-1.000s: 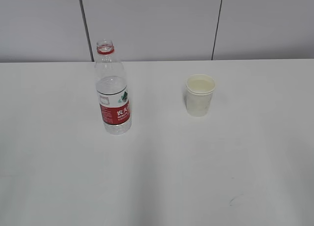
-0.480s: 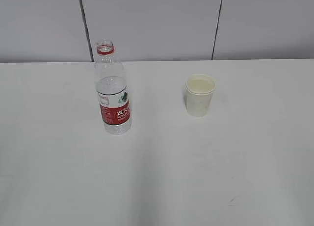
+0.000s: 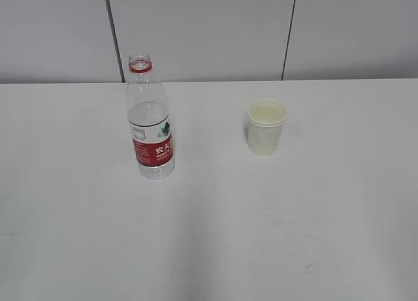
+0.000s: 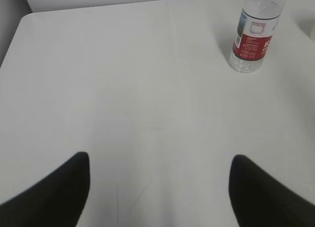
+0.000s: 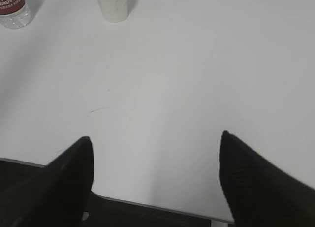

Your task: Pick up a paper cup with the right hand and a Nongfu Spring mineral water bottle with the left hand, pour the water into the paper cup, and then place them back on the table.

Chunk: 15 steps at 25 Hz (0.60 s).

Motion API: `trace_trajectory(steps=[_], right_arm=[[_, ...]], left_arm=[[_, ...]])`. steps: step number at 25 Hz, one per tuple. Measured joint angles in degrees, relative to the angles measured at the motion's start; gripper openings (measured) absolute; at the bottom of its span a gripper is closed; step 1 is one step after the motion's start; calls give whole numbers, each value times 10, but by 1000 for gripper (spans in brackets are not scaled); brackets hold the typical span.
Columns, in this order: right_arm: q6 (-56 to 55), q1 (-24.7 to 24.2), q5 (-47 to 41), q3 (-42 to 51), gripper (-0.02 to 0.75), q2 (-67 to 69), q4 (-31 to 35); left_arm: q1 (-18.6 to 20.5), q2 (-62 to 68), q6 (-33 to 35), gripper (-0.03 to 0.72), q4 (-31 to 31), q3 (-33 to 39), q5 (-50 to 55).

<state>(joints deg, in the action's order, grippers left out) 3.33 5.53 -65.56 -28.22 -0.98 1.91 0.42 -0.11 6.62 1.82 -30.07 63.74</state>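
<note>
Grey wall panels with dark seams run behind the white table point(image 3: 209, 236), which fills most of the exterior view. Take the bottle point(image 3: 151, 118) as the landmark: it stands upright on the table left of centre, uncapped, with a red neck ring and a red-and-white label low on its body. Water point(image 3: 149, 115) shows clear inside it, its level a little above the label.

To the right of the bottle, well apart from it and about level with its lower half, the cup point(image 3: 266, 126) stands upright on the table, its cream inside visible under the rolled rim. Neither arm appears in the exterior view.

From the left wrist, the left hand point(image 4: 157, 187) sits well back from the bottle point(image 4: 255, 32), which stands far ahead and to the right. Its two dark fingers point(image 4: 54, 192) are spread wide with nothing between them but bare table.

From the right wrist, the right hand point(image 5: 155, 180) hangs at the table's near edge, fingers point(image 5: 261, 182) likewise spread wide and empty. The cup point(image 5: 113, 5) lies far ahead, just right of the bottle's base point(image 5: 14, 13).
</note>
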Motion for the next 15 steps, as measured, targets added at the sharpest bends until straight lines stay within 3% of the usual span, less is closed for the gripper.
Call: trace_trajectory(steps=[15], right_arm=[[0,-35,0,0,587,0,0]], left_arm=[[0,0,0,533,-1,0,0]])
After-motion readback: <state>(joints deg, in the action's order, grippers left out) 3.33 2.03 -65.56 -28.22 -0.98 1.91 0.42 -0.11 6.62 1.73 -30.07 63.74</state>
